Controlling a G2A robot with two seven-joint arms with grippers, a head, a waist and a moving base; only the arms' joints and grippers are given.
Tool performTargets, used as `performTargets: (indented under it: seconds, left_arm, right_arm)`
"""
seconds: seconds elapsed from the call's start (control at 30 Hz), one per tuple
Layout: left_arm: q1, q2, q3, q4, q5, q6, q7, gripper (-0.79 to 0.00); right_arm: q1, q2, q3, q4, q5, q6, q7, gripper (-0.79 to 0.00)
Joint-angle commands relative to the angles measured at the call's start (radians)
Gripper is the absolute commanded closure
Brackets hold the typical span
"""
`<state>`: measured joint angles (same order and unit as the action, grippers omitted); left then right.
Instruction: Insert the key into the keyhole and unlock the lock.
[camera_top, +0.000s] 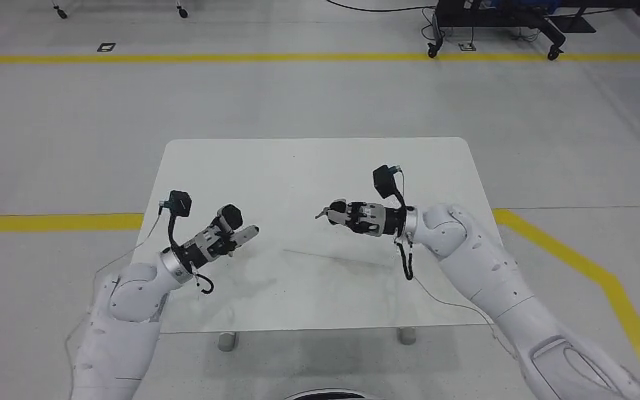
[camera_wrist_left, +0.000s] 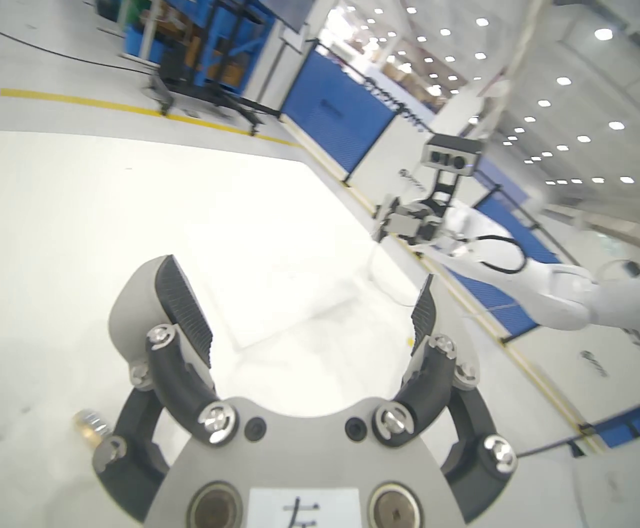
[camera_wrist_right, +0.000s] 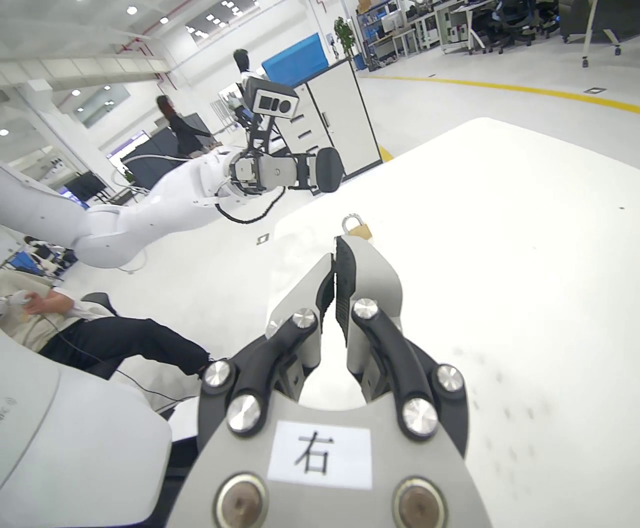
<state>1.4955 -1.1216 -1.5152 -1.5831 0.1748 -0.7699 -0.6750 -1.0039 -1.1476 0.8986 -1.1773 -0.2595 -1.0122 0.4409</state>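
Showing as a small padlock (camera_wrist_right: 361, 231), brass in the body, with a silver shackle (camera_wrist_right: 351, 219) arching over it. Sitting on the table near the left gripper, well past the pressed-together fingertips of the right gripper (camera_wrist_right: 336, 252), with the shackle pointing away from them and the body's near end hiding behind one fingertip. Not clearly visible in the top view, being close to the left gripper. Neither gripped by nor touching the right gripper's fingertips.
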Motion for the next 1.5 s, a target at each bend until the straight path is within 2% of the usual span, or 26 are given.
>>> performTargets:
  seconds: [0.0,0.13,0.23,0.27,0.33,0.4,0.47,0.5,0.6,0.67,0.93,1.23,1.47]
  left_arm:
    - [-0.03,0.004,0.024,0.004,-0.11,-0.005,-0.084,-0.785]
    - [-0.08,0.003,0.081,0.028,-0.17,-0.015,-0.121,-0.785]
    - [-0.134,-0.003,0.137,0.078,-0.193,0.003,-0.128,-0.785]
    - [-0.145,-0.005,0.154,0.088,-0.185,-0.001,-0.126,-0.736]
    - [-0.158,-0.009,0.186,0.102,-0.171,-0.014,-0.118,-0.557]
    - [-0.164,-0.012,0.209,0.11,-0.164,-0.03,-0.11,-0.477]
    - [-0.168,-0.013,0.228,0.119,-0.164,-0.035,-0.102,-0.511]
    - [-0.171,-0.014,0.235,0.122,-0.166,-0.036,-0.1,-0.502]
    - [-0.175,-0.014,0.25,0.13,-0.165,-0.042,-0.093,-0.394]
    - [-0.176,-0.014,0.257,0.132,-0.166,-0.046,-0.088,-0.357]
    - [-0.178,-0.01,0.279,0.122,-0.134,-0.045,-0.08,-0.314]
    - [-0.178,-0.005,0.291,0.117,-0.108,-0.032,-0.058,-0.123]
    - [-0.168,0.001,0.287,0.115,-0.111,-0.049,-0.036,-0.16]
  right_arm:
    - [0.014,0.001,-0.028,-0.006,0.095,0.0,0.038,0.0]
    - [0.043,0.001,-0.079,-0.012,0.257,0.0,0.14,0.0]
    - [0.073,-0.005,-0.107,0.02,0.319,0.0,0.206,0.0]
    - [0.081,-0.008,-0.115,0.029,0.338,0.0,0.22,0.0]
    - [0.097,-0.015,-0.127,0.046,0.363,0.0,0.245,0.0]
    - [0.107,-0.021,-0.137,0.061,0.384,0.0,0.264,0.0]
    - [0.115,-0.028,-0.144,0.074,0.404,0.0,0.281,0.0]
    - [0.119,-0.031,-0.147,0.08,0.415,0.0,0.29,0.0]
    - [0.127,-0.04,-0.153,0.093,0.437,0.0,0.318,0.0]
    - [0.131,-0.046,-0.154,0.101,0.447,0.0,0.333,0.0]
    - [0.148,-0.067,-0.168,0.138,0.47,0.0,0.367,0.0]
    - [0.155,-0.079,-0.181,0.153,0.467,0.0,0.367,0.0]
    - [0.158,-0.079,-0.176,0.161,0.472,0.0,0.367,0.0]
